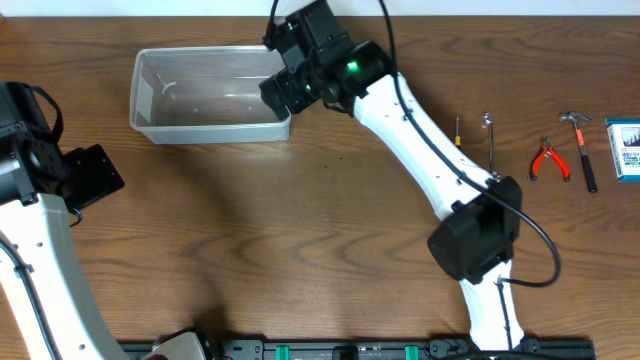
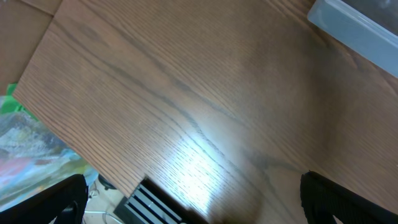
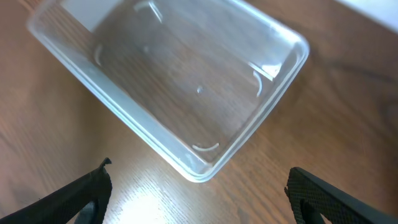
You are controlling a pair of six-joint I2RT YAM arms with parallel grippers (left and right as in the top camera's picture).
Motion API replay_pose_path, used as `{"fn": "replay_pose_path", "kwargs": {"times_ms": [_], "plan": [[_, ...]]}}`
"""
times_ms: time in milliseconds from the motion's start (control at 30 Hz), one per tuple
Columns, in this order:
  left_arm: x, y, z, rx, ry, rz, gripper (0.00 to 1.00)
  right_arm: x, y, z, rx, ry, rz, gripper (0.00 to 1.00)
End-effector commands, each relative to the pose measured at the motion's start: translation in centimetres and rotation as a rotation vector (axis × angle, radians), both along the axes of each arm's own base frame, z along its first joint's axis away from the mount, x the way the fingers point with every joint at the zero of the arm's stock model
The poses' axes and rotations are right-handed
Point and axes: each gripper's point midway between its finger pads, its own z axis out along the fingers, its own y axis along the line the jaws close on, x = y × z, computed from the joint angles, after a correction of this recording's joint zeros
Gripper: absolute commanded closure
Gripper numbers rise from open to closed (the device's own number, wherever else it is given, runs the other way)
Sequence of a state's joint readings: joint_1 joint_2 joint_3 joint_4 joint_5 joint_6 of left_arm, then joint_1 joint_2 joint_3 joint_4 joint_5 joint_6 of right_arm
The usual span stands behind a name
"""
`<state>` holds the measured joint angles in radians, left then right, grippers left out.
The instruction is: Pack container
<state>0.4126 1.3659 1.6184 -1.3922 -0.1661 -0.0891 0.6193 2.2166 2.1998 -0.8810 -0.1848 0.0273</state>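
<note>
Wooden table (image 1: 300, 250): brown grain, bearing the items below.
Tools, in a row at 3 o'clock on the tabletop, lying flat and apart:
- small screwdriver (image 1: 458, 131), yellowish handle
- slim metal tool (image 1: 491, 145), kind unclear
- red-handled pliers (image 1: 549, 160)
- hammer (image 1: 582, 150), black handle, head toward 12 o'clock

Blue-and-white box (image 1: 626, 150): at the 3 o'clock edge, just beside the hammer.
Black rail (image 1: 350, 350): along the 6 o'clock edge.

Setting: robot test bench, lab or workshop type
Surface: wood-grain table (image 1: 300, 250)
Fixtures: white left arm (image 1: 35, 270) and right arm (image 1: 415, 130) rising from the near edge, with a black rail (image 1: 330, 351) along it
Stock: red-handled pliers (image 1: 549, 160), hammer (image 1: 581, 150) — hand tools laid in a row, far right
</note>
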Motion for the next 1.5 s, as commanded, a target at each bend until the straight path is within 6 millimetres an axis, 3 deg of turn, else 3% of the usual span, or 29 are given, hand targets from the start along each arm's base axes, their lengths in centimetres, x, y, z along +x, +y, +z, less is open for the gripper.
{"fn": "replay_pose_path", "kwargs": {"times_ms": [0,333,1133,1467], "plan": [[0.1,0.0,0.5,-0.004,-0.015,0.0,0.02,0.3,0.3,-0.8,0.004,0.019,-0.018,0.09],[0.5,-0.9,0.3,-0.054,-0.038,-0.02,0.02,0.7,0.3,-4.1,-0.019,0.086,-0.065,0.12],[0.5,-0.9,0.3,-0.054,-0.038,-0.02,0.02,1.9,-1.2,-4.8,0.006,0.145,-0.283,0.16],[0.5,-0.9,0.3,-0.054,-0.038,-0.02,0.02,1.6,-2.3,-8.1,-0.051,0.222,-0.33,0.13]]}}
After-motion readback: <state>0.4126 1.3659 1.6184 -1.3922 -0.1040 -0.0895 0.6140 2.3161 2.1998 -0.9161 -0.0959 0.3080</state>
